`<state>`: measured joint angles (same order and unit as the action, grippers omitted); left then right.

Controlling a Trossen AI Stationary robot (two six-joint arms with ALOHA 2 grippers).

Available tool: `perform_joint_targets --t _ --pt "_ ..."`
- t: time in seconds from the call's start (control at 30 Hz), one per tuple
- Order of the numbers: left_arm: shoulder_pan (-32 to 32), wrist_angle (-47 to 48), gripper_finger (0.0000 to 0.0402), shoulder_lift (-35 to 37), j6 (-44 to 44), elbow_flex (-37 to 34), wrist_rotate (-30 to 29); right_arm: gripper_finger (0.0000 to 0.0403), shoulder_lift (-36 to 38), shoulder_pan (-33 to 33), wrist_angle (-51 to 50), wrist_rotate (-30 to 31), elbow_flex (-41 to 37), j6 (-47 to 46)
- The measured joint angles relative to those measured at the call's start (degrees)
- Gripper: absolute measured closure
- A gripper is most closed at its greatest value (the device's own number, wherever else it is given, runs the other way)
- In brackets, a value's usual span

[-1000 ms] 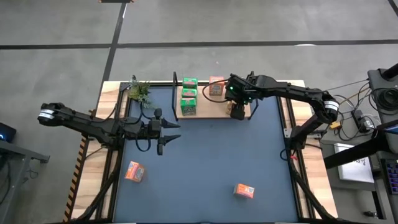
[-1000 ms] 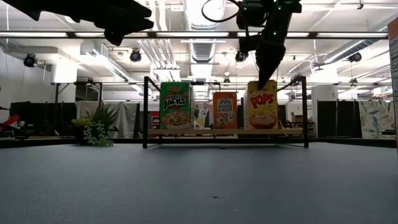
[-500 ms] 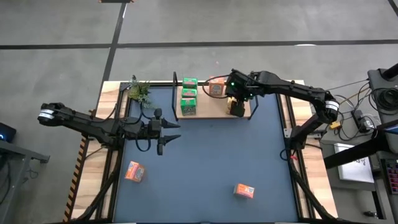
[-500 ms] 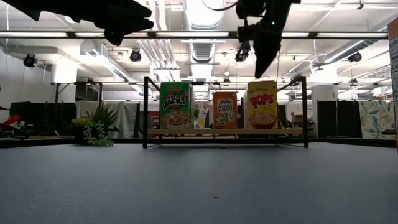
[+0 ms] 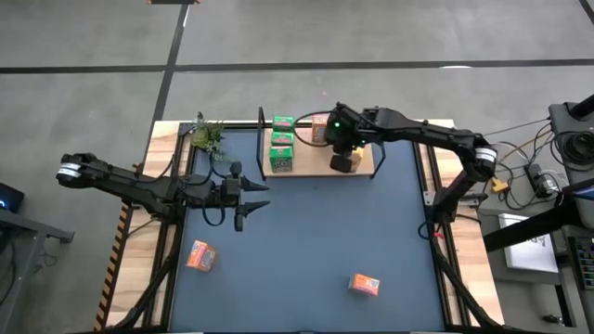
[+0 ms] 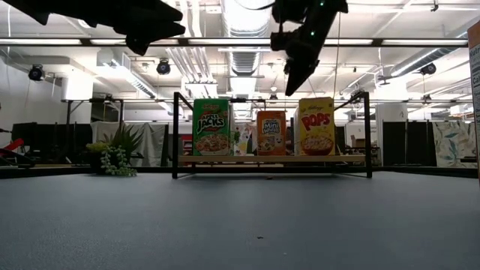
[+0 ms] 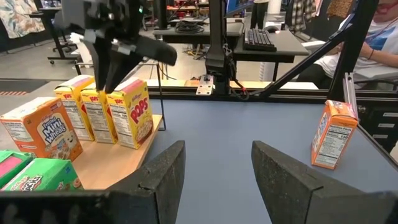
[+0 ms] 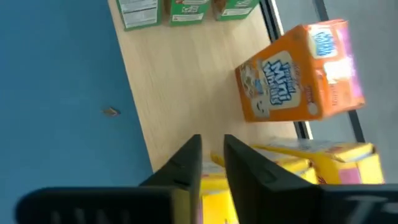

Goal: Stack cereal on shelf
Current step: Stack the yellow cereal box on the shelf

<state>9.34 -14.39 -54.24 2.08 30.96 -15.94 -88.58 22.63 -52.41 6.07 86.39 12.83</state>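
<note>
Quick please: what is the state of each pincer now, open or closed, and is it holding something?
Left pincer: open, holding nothing, over the mat.
Right pincer: nearly closed, holding nothing, above the yellow boxes on the shelf.

You see bright ceiling lamps [image 6: 247,15] with glare in the low view; the right wrist view is blurred.

The shelf [image 5: 320,165] sits at the mat's [image 5: 306,241] far edge, a plant [image 5: 208,135] off its left end. On it, three Apple Jacks boxes [image 5: 281,144] stand one behind another at left, a Mini-Wheats box [image 5: 321,131] mid-back, Pops boxes [image 7: 130,112] at right. Two boxes lie near the mat's front: one left [image 5: 200,255], one right [image 5: 365,284].
</note>
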Motion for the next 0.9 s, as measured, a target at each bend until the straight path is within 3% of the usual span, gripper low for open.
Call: perform_joint_targets --t 0.2,0.9 --pt "0.00 0.43 0.0233 0.00 -0.02 0.00 0.00 0.0391 -2.20 0.00 -1.87 0.02 0.17 1.52" --pt "0.02 0.41 0.0233 0.00 -0.02 0.00 0.00 0.0394 -1.85 -0.73 -6.84 -0.01 1.75 1.44"
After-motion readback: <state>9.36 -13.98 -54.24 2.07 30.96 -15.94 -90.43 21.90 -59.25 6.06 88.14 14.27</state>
